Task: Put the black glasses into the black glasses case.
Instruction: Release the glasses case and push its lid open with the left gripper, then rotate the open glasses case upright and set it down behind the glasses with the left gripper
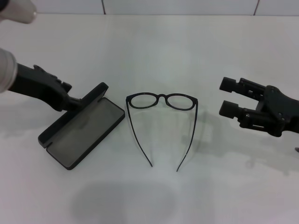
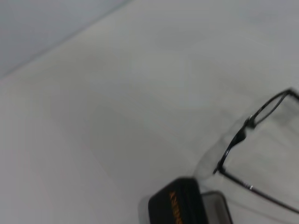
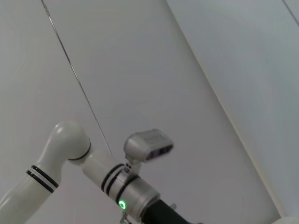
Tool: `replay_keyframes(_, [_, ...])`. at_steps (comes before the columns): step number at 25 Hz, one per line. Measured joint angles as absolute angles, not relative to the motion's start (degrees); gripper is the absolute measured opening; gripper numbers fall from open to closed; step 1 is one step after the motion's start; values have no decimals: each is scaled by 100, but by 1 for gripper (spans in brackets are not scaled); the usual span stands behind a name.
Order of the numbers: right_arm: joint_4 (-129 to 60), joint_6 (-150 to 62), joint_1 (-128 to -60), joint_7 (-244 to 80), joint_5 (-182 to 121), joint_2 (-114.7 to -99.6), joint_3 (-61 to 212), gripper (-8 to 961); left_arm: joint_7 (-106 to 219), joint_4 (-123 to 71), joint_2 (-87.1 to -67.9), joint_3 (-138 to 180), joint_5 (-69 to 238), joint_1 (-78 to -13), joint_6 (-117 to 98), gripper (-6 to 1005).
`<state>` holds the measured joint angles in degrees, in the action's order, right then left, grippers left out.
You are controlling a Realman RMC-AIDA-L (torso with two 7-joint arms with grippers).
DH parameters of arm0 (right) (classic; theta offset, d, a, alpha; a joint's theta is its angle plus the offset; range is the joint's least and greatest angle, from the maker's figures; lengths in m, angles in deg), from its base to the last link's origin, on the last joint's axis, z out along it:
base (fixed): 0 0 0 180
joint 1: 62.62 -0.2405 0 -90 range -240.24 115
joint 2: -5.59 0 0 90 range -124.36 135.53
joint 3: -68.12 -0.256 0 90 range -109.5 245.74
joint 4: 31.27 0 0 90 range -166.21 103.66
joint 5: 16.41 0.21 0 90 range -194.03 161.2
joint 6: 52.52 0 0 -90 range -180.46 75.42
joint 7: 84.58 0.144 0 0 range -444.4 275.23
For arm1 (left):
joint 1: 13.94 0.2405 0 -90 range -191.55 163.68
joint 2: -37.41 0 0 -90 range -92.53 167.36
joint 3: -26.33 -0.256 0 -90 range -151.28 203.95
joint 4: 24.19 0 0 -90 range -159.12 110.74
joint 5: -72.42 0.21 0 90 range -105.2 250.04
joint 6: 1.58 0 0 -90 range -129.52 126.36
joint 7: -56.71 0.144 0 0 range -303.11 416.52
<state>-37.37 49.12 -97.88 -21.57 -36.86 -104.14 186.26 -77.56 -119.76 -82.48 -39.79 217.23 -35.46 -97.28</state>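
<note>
The black glasses (image 1: pixel 161 101) lie unfolded on the white table (image 1: pixel 154 51), lenses away from me and both temple arms pointing toward me. To their left lies the black glasses case (image 1: pixel 81 133), open, with its grey lining up and its lid (image 1: pixel 93 94) raised. My left gripper (image 1: pixel 74 103) sits against the lid's outer side. The left wrist view shows the lid's orange lettering (image 2: pixel 177 207) and part of the glasses (image 2: pixel 252 123). At the right, my right gripper (image 1: pixel 228 96) hovers open and empty, a short way from the glasses' right lens.
A tiled wall (image 1: pixel 187 6) runs along the table's far edge. The right wrist view shows only my white left arm (image 3: pixel 70 144) and pale surfaces.
</note>
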Motion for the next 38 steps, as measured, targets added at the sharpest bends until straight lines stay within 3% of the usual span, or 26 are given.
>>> replay_keyframes(14, [-3734, 4887, -9682, -2313, -3683, -10427, 18471, 810, -7975, -10783, -8257, -4178, 22523, -4110, -9602, 508])
replay_keyframes(24, [-3762, 4880, -9394, -2341, -3701, -10416, 18254, 804, -8184, -10940, -8243, -4699, 22856, -4305, -9572, 453])
replay_keyframes(27, [-3785, 4949, -9357, -2341, -3717, -10406, 18271, 803, -8200, -11118, -8242, -4701, 22868, -4345, -9562, 285])
replay_keyframes(32, [-3857, 5280, -9500, -2354, -4274, -10397, 18344, 800, -8169, -11704, -8240, -4701, 22879, -4410, -9341, 192])
replay_keyframes(38, [-4081, 5612, -9730, -2296, -5066, -10477, 18339, 796, -7536, -11986, -8238, -5222, 22880, -4619, -8420, 196])
